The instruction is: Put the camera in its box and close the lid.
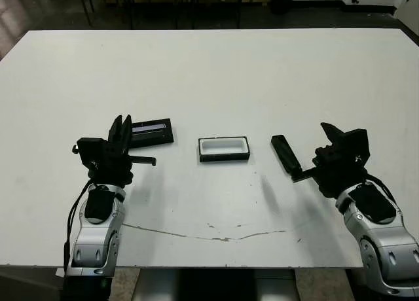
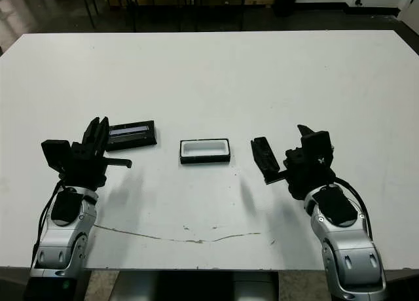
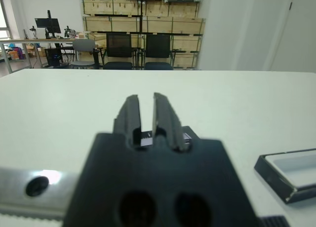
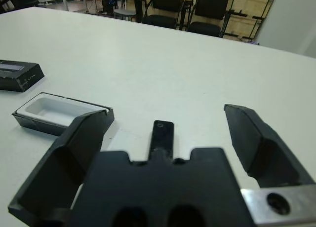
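On the left side of the white table (image 1: 216, 65), the left gripper (image 1: 120, 132) is seen in the air by the near-left end of the lid (image 1: 152, 131). Its two black fingers (image 3: 129, 119) are pressed almost together, with only a thin slit between them, and nothing is held. In the left wrist view a small part of the lid is visible behind the fingertips, but the gripper is held well higher than the lid and does not touch it.

The lid is lying flat on the table, with its glossy grey-bluish stripe facing up. It is placed left of the box (image 1: 224, 148) and a little farther from the robot, with a clear gap between the two.

The box is found near the middle of the table, open, with its white lining shown upward. Nothing is seen inside it.

To the right of the box, apart from it, the camera (image 1: 286, 154) is lying on the table, turned at an angle, with its far end pointing toward the far left. Its near end is located just in front of the right gripper (image 1: 334, 144).

The right gripper is kept wide apart, as shown in the right wrist view, where the camera is seen between the two spread fingers (image 4: 261, 145) but is not pinched by them.
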Robot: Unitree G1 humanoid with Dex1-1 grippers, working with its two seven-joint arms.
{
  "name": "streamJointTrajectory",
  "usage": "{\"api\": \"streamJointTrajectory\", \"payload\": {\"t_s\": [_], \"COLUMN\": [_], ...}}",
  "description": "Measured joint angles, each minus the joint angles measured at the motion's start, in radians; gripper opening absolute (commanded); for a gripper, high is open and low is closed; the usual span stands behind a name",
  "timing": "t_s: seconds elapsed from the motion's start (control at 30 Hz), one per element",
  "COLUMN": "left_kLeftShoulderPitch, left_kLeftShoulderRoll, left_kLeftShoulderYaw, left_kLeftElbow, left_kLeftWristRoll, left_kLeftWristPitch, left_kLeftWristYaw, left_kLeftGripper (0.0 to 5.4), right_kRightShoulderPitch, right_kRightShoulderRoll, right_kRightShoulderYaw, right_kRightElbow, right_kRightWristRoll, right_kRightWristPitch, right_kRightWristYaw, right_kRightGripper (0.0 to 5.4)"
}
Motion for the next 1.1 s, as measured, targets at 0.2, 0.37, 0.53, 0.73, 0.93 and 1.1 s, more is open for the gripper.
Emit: {"api": "streamJointTrajectory", "payload": {"t_s": [0.2, 0.37, 0.53, 0.73, 0.93, 1.1], "left_kLeftShoulderPitch": [0.007, 0.011, 0.011, 0.013, 0.015, 0.015], "left_kLeftShoulderRoll": [0.001, 0.006, 0.008, 0.009, 0.009, 0.009], "left_kLeftShoulderYaw": [0.004, 0.005, 0.005, 0.005, 0.007, 0.009], "left_kLeftElbow": [-0.011, -0.012, -0.012, -0.012, -0.013, -0.013], "left_kLeftWristRoll": [0.000, 0.001, 0.000, 0.000, 0.000, 0.000], "left_kLeftWristPitch": [0.002, 0.001, 0.001, 0.003, 0.009, 0.010], "left_kLeftWristYaw": [-0.001, -0.004, -0.007, -0.010, -0.011, -0.013], "left_kLeftGripper": [0.00, 0.00, 0.00, 0.00, 0.00, 0.00], "right_kRightShoulderPitch": [-0.015, -0.015, -0.019, -0.023, -0.021, -0.007], "right_kRightShoulderRoll": [0.020, 0.027, 0.047, 0.045, 0.052, 0.073], "right_kRightShoulderYaw": [0.000, 0.002, -0.002, 0.000, 0.007, 0.027], "right_kRightElbow": [0.031, 0.055, 0.094, 0.124, 0.174, 0.177], "right_kRightWristRoll": [0.011, 0.011, 0.037, 0.040, 0.034, -0.006], "right_kRightWristPitch": [0.010, 0.009, 0.010, 0.034, 0.035, 0.033], "right_kRightWristYaw": [-0.001, -0.003, -0.002, -0.002, -0.023, -0.078], "right_kRightGripper": [5.39, 5.39, 5.39, 5.39, 5.39, 5.39]}}
